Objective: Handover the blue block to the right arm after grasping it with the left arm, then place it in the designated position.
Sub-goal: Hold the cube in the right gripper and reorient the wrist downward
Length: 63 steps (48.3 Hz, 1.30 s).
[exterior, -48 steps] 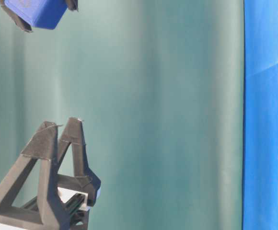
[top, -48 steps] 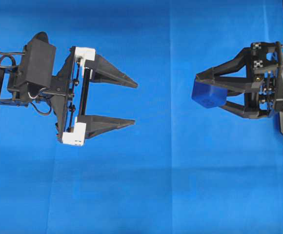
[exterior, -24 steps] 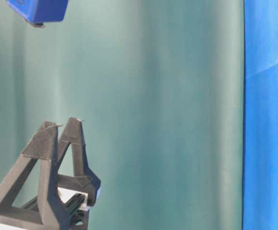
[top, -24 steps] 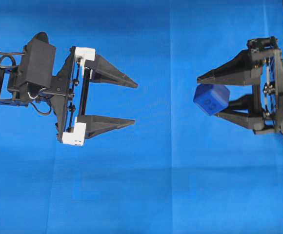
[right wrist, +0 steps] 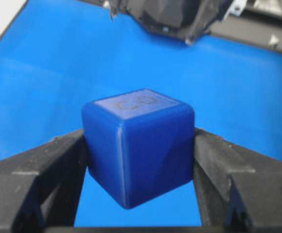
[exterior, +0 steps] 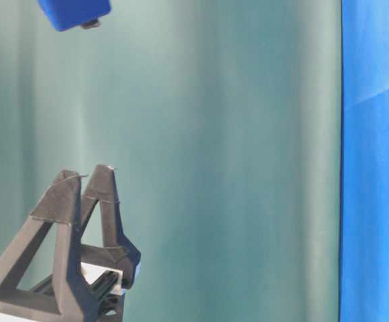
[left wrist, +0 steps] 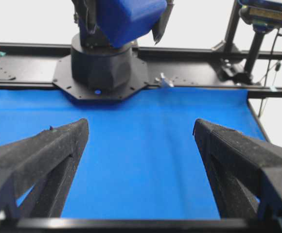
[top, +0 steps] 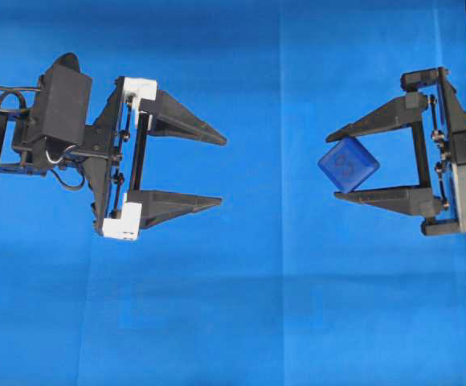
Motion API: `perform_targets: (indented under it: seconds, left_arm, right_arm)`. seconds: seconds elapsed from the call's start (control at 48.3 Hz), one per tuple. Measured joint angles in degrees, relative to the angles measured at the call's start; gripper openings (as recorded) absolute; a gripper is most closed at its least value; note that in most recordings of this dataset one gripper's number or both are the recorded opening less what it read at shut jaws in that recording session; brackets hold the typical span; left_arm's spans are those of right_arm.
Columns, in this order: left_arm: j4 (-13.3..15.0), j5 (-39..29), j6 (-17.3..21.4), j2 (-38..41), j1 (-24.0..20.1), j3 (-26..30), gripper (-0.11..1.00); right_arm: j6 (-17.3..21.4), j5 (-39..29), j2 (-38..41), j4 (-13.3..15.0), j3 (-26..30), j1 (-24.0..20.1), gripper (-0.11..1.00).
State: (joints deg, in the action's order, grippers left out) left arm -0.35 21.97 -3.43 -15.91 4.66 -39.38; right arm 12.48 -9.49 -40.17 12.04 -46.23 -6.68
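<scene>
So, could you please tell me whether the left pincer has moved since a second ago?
No. In the overhead view the left pincer sits at the same spot against the cloth's vertical crease, wide open.

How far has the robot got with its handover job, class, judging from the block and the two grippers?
Not yet done: the handover. The left gripper is open and empty, apart from the blue block. In hand: the right gripper is shut on the block, holding it above the blue cloth. Left: handing it over and placing it; no designated position shows in these views.
</scene>
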Motion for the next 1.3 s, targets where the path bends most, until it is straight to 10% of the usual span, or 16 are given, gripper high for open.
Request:
perform_targets:
  seconds: [1.305]
  left_arm:
    - [0.00, 0.00, 0.00, 0.00, 0.35, 0.09, 0.93]
  right_arm:
    - [2.29, 0.00, 0.00, 0.00, -0.18, 0.09, 0.46]
